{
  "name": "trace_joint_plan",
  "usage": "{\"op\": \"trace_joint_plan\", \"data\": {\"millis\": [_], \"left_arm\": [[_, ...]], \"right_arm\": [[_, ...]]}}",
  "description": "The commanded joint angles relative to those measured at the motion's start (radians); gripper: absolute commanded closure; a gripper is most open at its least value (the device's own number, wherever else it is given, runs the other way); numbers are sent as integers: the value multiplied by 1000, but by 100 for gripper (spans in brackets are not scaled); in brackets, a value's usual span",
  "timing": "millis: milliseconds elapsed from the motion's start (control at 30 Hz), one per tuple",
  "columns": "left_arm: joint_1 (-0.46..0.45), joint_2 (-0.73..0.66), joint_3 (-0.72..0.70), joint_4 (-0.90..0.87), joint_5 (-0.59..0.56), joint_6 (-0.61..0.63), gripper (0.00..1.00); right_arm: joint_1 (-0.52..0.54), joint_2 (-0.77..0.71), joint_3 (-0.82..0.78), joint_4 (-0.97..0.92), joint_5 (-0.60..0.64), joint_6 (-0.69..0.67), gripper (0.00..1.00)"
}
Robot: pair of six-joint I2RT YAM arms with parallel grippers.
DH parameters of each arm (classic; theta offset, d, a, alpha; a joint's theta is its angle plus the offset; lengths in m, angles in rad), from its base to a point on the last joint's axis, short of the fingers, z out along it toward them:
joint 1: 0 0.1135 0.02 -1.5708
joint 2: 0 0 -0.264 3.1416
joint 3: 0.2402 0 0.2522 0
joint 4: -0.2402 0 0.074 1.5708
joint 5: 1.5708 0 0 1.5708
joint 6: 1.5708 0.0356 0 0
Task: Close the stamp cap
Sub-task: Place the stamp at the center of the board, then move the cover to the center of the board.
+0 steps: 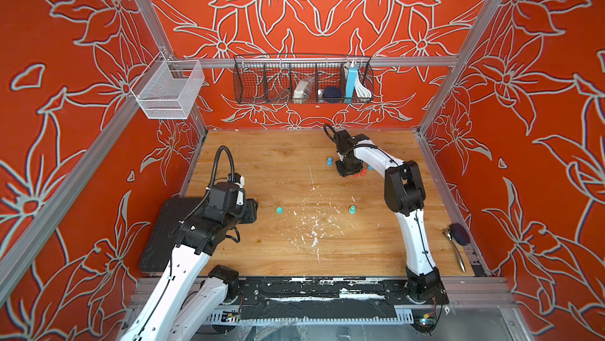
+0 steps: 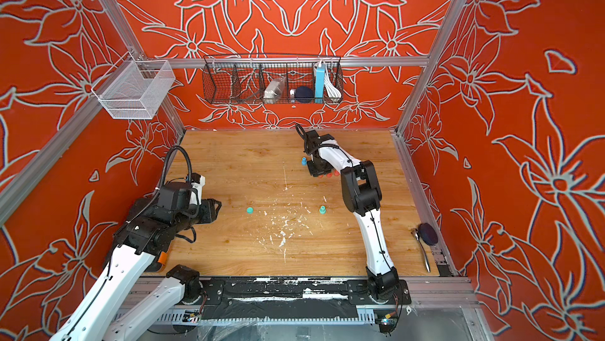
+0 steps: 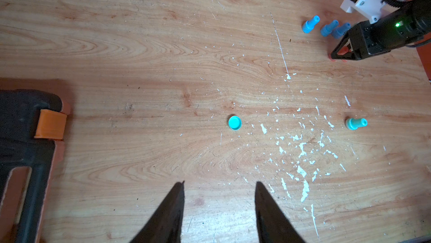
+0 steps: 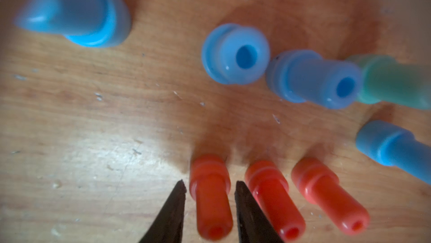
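Midway across the desk (image 1: 262, 166), the teal cap (image 1: 279, 209) lies loose just right of the left end effector (image 3: 219, 182), jaws apart and empty. The teal stamp (image 1: 352, 209) stands farther right. At the far side, the right end effector (image 4: 210, 183) straddles a red stamp (image 4: 213, 206), slightly parted, not gripping.

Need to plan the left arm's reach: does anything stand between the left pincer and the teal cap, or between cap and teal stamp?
Nothing visible does. Bare wooden table lies between the open left pincer and the teal cap; from cap to teal stamp, only white flecks.
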State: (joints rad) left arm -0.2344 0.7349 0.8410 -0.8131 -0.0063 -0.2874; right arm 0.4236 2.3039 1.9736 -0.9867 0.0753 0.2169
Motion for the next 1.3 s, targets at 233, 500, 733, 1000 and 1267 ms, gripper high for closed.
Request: {"op": "trace_joint_plan", "data": {"millis": [233,500,733,1000,1267], "left_arm": [[10,7,-2,6,-17,11,50],[10,39,0,3,-21,12,51],[10,88,20,-3,-12,-7,50],[-93,230,1,120,44,-136,49],[-174,481,-17,308,78,-247,50]], "right_arm": [[5,-260,-116,-11,6,10,58],[32,-653,-467,79,-15,53,58],[46,-1039,-824,116,-37,107,57],[47,-1240,-974,68,-52,118,56],[47,-1321,-1017,45,-23,108,55]]}}
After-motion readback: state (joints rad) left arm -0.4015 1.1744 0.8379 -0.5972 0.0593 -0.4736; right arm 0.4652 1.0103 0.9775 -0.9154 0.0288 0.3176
